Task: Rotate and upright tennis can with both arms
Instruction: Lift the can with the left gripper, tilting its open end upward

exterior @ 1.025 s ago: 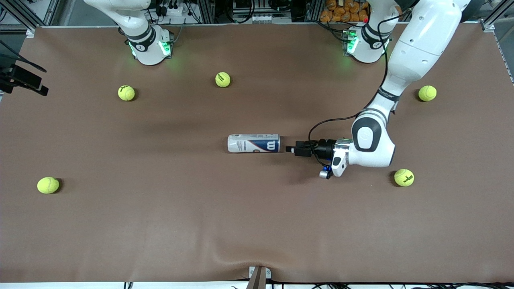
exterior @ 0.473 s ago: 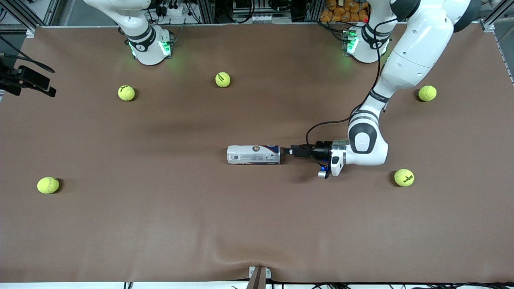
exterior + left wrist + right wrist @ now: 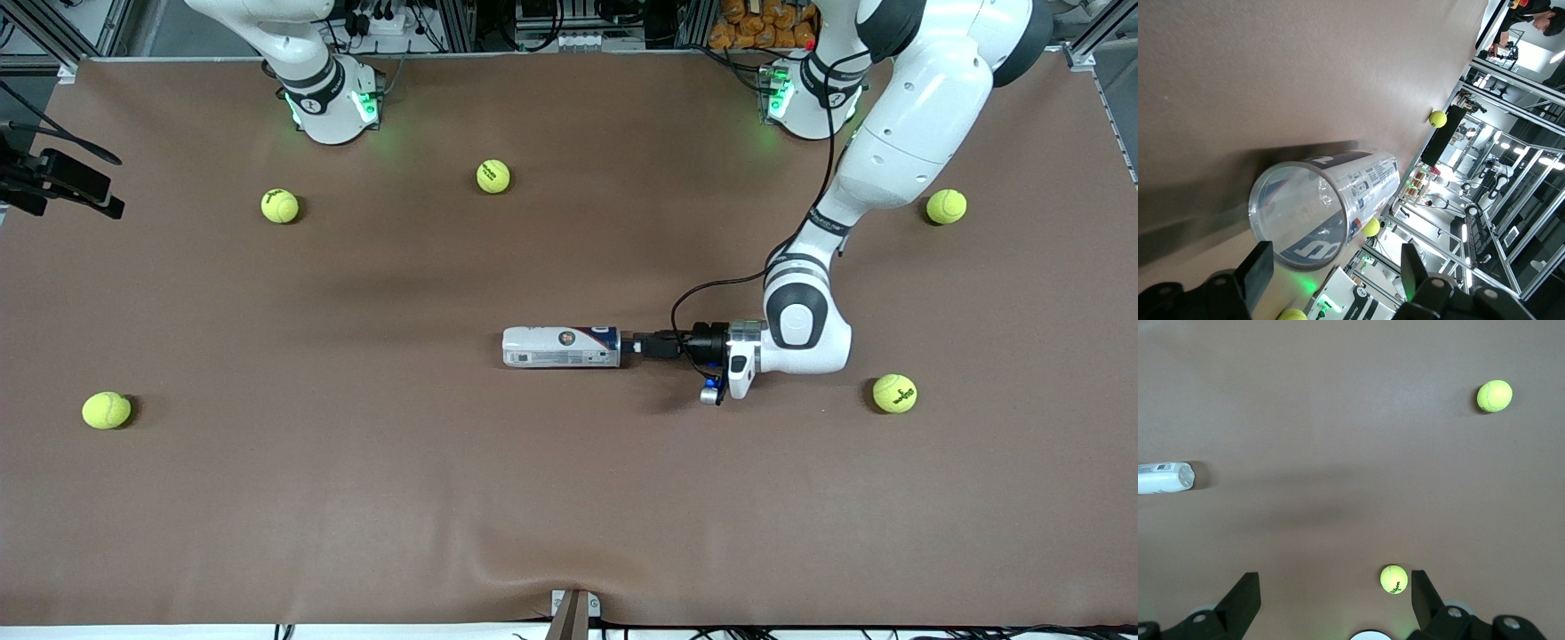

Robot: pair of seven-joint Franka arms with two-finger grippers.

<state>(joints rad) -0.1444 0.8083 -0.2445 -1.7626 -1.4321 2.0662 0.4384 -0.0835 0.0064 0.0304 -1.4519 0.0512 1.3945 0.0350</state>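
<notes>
Front view shows the tennis can lying on its side near the middle of the brown table, so the uprighting is not done; whether it is already turned as the task wants, I cannot judge. Lifting it to stand is left.

The left gripper is low at the can's end toward the left arm's side, at 3 o'clock of the can, its tips about touching that end. In the left wrist view, the two fingers stand apart and the can's clear round end sits just ahead of the gap, not between them. The jaws are open and grip nothing.

The right gripper waits high over the table, jaws wide and empty; the can lies well apart from it.

Tennis balls lie scattered around.
</notes>
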